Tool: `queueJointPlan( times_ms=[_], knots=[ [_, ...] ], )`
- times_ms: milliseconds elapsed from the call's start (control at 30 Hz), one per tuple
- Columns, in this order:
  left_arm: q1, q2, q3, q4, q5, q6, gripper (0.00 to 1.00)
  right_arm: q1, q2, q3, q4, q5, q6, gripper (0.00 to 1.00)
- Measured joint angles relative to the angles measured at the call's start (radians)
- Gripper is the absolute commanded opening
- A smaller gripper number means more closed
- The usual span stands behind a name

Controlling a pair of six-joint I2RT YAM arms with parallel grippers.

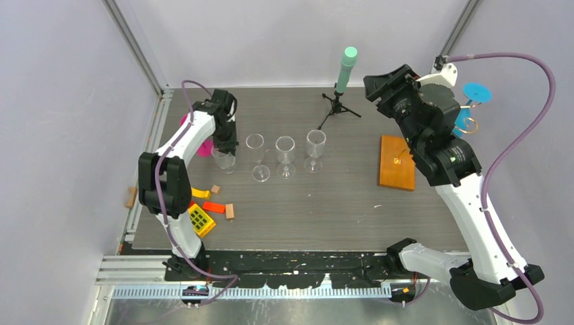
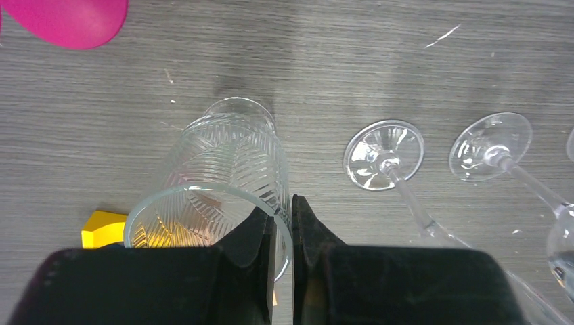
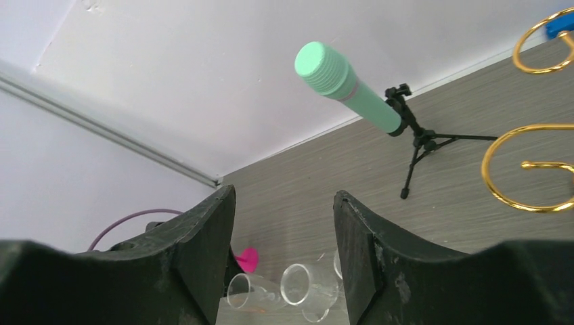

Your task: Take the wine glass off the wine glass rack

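Wine glass [image 1: 476, 93], seemingly the blue one, hangs on the rack [image 1: 396, 162] at far right. The right gripper [image 3: 284, 196], fingers spread and empty, hovers beside it. The left gripper [image 2: 284, 210] pinches a tumbler's [image 2: 227, 156] rim. Approach step; next likely calls for turning the open fingers onto the stem.

Cannot see the upper stem and most curls of the rack [image 1: 396, 162]: lost behind the right arm [image 1: 433, 128]. Cut by the right edge in the right wrist view: gold curls [image 3: 545, 164]. Cut by the lower edge in the left wrist view: bowl of one glass [image 2: 384, 154]. Half hidden behind the tumbler [image 2: 230, 162]: yellow block [image 2: 101, 229].
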Motion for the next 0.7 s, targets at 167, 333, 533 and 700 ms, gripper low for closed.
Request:
queueJointPlan(
  times_ms=[167,333,533,700],
  knots=[
    [0.000,0.024,0.015,-0.024,-0.031,0.022,0.32,0.000,-0.021,0.012,-0.040,0.054,-0.037,0.61],
    [0.000,0.024,0.043,-0.032,-0.042,0.027,0.42,0.000,-0.037,0.033,-0.068,0.096,-0.065,0.61],
    [0.000,0.004,0.068,-0.042,-0.045,0.041,0.70,0.000,-0.043,0.097,-0.140,0.156,-0.108,0.67],
    [0.000,-0.118,0.069,-0.034,-0.027,0.048,0.88,0.000,-0.037,0.170,-0.188,0.214,-0.136,0.71]
  ],
)
